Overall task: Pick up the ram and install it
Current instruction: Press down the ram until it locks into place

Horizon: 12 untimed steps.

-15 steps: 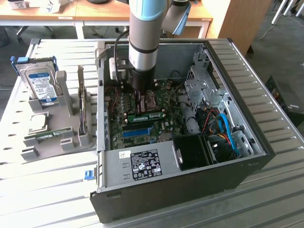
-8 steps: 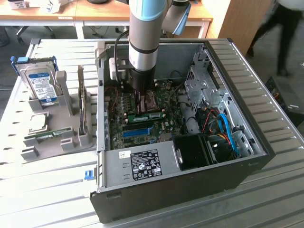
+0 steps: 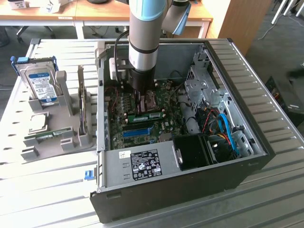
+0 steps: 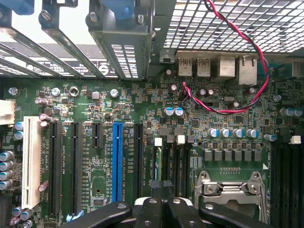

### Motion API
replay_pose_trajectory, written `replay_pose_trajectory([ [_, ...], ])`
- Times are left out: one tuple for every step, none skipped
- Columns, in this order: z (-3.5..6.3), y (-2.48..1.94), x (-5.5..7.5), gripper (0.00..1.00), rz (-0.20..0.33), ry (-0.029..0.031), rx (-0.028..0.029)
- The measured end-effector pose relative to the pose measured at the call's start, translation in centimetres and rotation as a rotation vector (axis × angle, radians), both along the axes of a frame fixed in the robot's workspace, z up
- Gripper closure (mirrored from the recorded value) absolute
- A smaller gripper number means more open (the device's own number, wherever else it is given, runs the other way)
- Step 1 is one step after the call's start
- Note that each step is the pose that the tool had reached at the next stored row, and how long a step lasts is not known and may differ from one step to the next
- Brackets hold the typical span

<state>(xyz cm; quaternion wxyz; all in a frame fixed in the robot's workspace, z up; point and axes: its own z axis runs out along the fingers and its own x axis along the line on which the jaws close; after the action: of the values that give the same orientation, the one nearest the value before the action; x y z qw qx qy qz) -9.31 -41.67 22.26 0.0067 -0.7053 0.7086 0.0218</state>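
I've got the gripper [image 3: 140, 99] closed and down inside the computer case [image 3: 247, 128], just above the ram [image 3: 148, 115] standing on edge in its slot on the motherboard [image 4: 95, 118], seemingly pressing it home; the wrist view shows the slots up close.

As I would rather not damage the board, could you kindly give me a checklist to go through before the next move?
1. Gripper shut: ok.
2. Gripper down inside the computer case, over the motherboard: ok.
3. Ram standing on edge on the motherboard just below the gripper: ok.
4. Ram fully seated in its slot: cannot tell.
5. Ram gripped rather than merely touched: cannot tell.
6. Red-black wire apart from the gripper: ok.
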Motion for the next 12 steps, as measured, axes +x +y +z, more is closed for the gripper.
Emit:
replay_pose_trajectory([
  [0.00,0.00,0.00,0.89,0.000,0.0000,0.0000],
  [-0.03,0.00,0.00,0.89,0.000,0.0001,0.0001],
  [-0.03,0.00,0.00,0.89,0.000,0.0000,0.0001],
  [-0.04,0.00,0.00,0.89,0.000,0.0000,0.0001],
  [-0.03,0.00,0.00,0.89,0.000,0.0000,0.0000],
  [-0.04,0.00,0.00,0.89,0.000,0.0000,0.0000],
  [-0.04,0.00,0.00,0.89,0.000,0.0000,0.0001],
  [-0.04,0.00,0.00,0.89,0.000,0.0000,0.0001],
  [-0.04,0.00,0.00,0.89,0.000,0.0000,0.0000],
  [-0.04,0.00,0.00,0.89,0.000,0.0000,0.0000],
  [-0.04,0.00,0.00,0.89,0.000,0.0000,0.0000],
  [-0.04,0.00,0.00,0.89,0.000,0.0000,0.0000],
])
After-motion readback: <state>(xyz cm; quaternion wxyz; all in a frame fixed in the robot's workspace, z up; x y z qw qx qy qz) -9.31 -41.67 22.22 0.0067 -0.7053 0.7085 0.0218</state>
